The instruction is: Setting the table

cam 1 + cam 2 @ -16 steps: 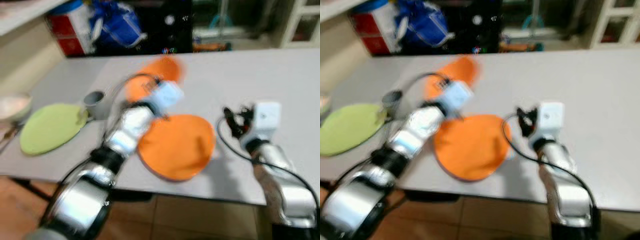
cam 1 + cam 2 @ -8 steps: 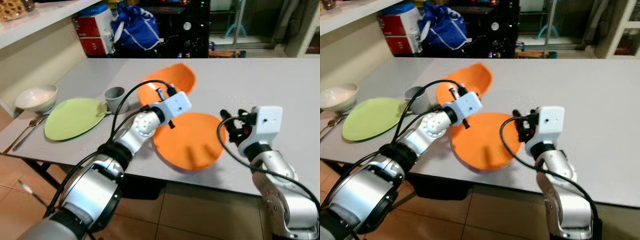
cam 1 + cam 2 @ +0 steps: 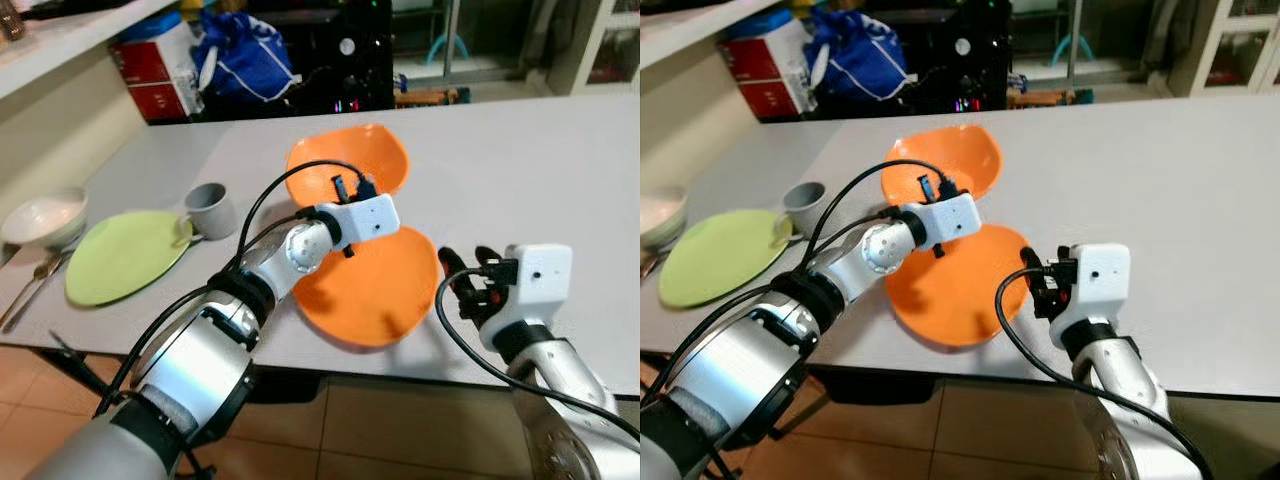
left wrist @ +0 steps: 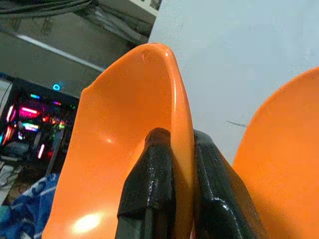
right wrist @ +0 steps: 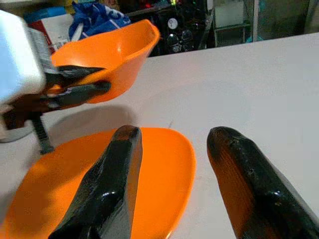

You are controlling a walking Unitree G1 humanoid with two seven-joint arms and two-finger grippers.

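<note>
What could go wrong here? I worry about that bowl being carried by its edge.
The left gripper pinches only the rim of the orange bowl, which hangs tilted above the table; it might slip out and drop. It is also just behind the orange plate, so lowering it could knock the plate, which lies near the table edge. The open right gripper hovers close by.

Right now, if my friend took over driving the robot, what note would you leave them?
Left gripper: shut on the rim of the orange bowl, held lifted and tilted above the table.
Right gripper: open, holding nothing, near the right edge of the orange plate.
Orange plate lies flat near the table's front edge. Green plate, grey cup, white bowl and a spoon sit to the left.
Done: plates laid out, bowl picked up.
Left: set the orange bowl down, probably on or by the orange plate, then let go.
</note>
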